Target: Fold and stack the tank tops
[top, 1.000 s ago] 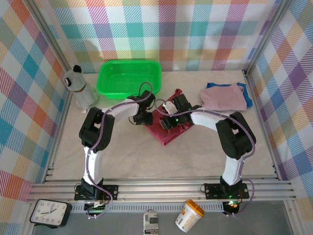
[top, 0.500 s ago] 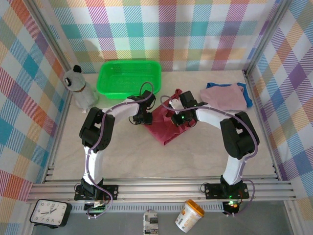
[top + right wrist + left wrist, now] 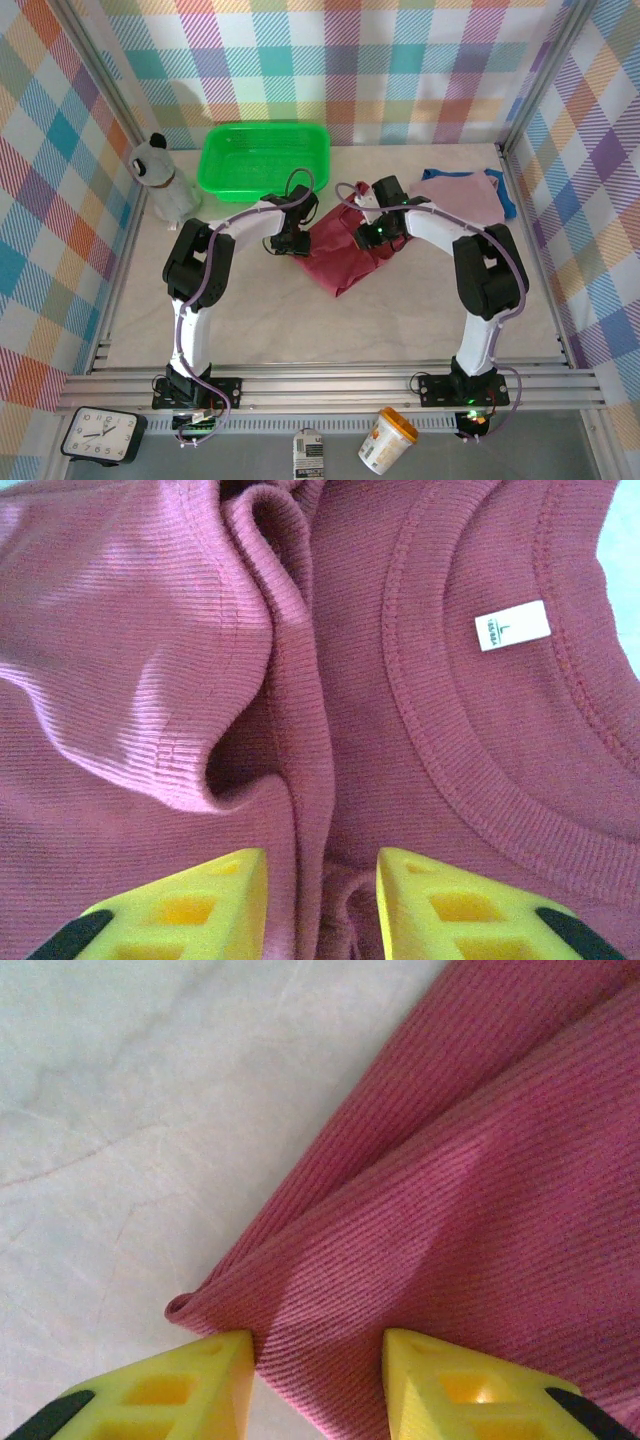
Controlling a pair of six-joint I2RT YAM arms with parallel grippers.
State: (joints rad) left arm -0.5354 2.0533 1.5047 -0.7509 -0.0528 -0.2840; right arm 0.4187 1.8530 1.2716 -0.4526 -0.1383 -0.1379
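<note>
left tool and right tool both stand half open, straddling folds of the dark red tank top.

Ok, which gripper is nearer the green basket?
Left. The left gripper is near the green basket's front rim, on the dark red top's edge; the right gripper is farther right, over its neckline.

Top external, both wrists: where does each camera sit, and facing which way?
Top external: above, behind the bases, facing down on the table; left arm, right arm show.
Left wrist: faces down at a folded edge of the dark red tank top; left pincer shows.
Right wrist: faces down at its neckline label; right pincer shows.
All share that top.
</note>
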